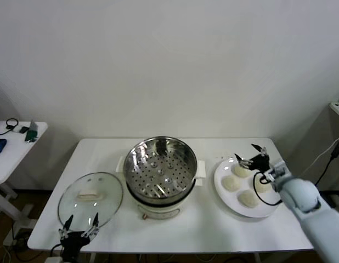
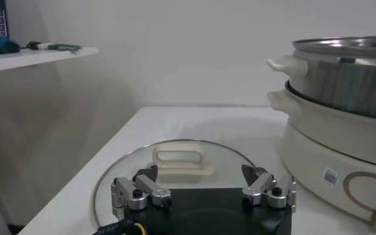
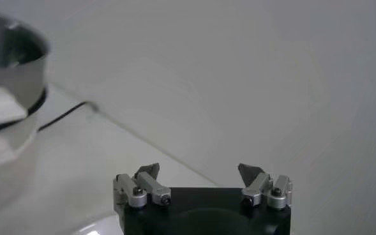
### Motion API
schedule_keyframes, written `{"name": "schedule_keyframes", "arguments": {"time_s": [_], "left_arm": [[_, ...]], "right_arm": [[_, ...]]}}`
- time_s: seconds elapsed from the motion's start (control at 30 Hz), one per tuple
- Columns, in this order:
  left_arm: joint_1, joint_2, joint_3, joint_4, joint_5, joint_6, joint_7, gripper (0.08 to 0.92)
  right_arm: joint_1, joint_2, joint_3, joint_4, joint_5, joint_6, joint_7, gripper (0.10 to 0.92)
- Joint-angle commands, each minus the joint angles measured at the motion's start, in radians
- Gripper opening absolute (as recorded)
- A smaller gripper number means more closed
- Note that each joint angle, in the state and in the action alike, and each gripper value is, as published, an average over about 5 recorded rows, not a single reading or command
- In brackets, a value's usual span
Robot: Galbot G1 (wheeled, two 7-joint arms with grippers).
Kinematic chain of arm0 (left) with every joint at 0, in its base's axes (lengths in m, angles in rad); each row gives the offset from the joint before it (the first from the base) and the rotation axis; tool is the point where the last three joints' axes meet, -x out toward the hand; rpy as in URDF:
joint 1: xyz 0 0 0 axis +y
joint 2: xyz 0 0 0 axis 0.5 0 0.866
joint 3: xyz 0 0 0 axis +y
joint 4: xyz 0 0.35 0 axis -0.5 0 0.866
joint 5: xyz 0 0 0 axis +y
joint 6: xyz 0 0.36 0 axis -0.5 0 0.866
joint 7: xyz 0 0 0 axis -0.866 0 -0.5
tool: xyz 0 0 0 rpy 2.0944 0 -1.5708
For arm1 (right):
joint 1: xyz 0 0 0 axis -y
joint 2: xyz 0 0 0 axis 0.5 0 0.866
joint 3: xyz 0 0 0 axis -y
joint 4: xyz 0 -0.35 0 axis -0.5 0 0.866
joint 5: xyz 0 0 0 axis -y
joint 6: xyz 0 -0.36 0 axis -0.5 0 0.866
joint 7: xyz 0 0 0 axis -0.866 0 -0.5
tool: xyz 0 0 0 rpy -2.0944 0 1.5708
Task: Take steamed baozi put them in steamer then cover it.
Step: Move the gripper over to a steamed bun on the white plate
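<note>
My right claw (image 1: 252, 154) hangs wide open and empty over the far edge of the white plate (image 1: 223, 189), its two fingertips spread above the bun nearest the wall. Four steamed baozi (image 1: 248, 199) lie on that plate just beneath and on the near side of this claw, none of them touched. To that claw's left, across a strip of bare white surface (image 1: 208, 224), stands the steamer (image 1: 160, 166), a shiny perforated basket with nothing in it, seated on its cream cooker base (image 1: 158, 207). My left claw (image 1: 80, 226) waits low at the near edge of the surface, jaws likewise fully spread and gripping nothing, fingertips poised over the near rim of the cover (image 1: 90, 198). That glass lid lies flat on the surface directly ahead of the left claw, its cream oblong handle (image 2: 179, 158) facing up between the two fingers (image 2: 141, 188) as seen from the wrist, with the steamer rising close beside it to the right. From the right wrist, the open fingers (image 3: 140, 184) frame only pale wall and the surface's edge, with the steamer's rim well off to the side. A small side table (image 1: 16, 145) with a few dark items stands well to the left of my left claw.
</note>
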Motion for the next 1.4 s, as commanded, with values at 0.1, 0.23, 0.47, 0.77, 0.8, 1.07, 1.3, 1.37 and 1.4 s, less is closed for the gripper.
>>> {"name": "schedule_keyframes", "arguments": {"time_s": [0.1,0.23,0.47,0.77,0.8,1.07,1.3,1.37,1.4], "left_arm": [[0.001,-0.003,0.0,-0.001,0.003,-0.001,0.001,0.823],[0.002,-0.001,0.002,0.005,0.005,-0.005,0.001,0.823],[-0.005,0.002,0.008,0.006,0.008,-0.011,0.004,0.823],[-0.013,0.015,0.004,0.009,0.004,-0.017,0.007,0.823],[-0.014,0.015,0.003,0.01,0.002,-0.017,0.007,0.823],[-0.008,0.011,-0.004,0.016,-0.001,-0.024,0.006,0.823],[-0.009,0.009,-0.009,0.029,0.001,-0.026,0.003,0.823],[-0.009,0.009,-0.01,0.032,0.001,-0.026,0.004,0.823],[-0.009,0.008,-0.01,0.033,0.002,-0.026,0.004,0.823]], "right_arm": [[0.899,-0.166,-0.878,-0.319,-0.222,0.19,-0.593,0.823],[1.073,-0.106,-1.125,-0.354,-0.085,0.193,-0.642,0.823],[1.092,-0.031,-1.3,-0.36,0.017,0.161,-0.649,0.823],[0.905,0.105,-1.156,-0.511,-0.008,0.151,-0.6,0.823],[0.886,0.124,-1.133,-0.534,-0.007,0.155,-0.595,0.823],[0.767,0.25,-1.01,-0.681,-0.026,0.194,-0.586,0.823],[0.7,0.319,-0.93,-0.793,-0.122,0.231,-0.551,0.823],[0.688,0.33,-0.917,-0.815,-0.14,0.233,-0.546,0.823],[0.684,0.333,-0.912,-0.822,-0.146,0.233,-0.546,0.823]]}}
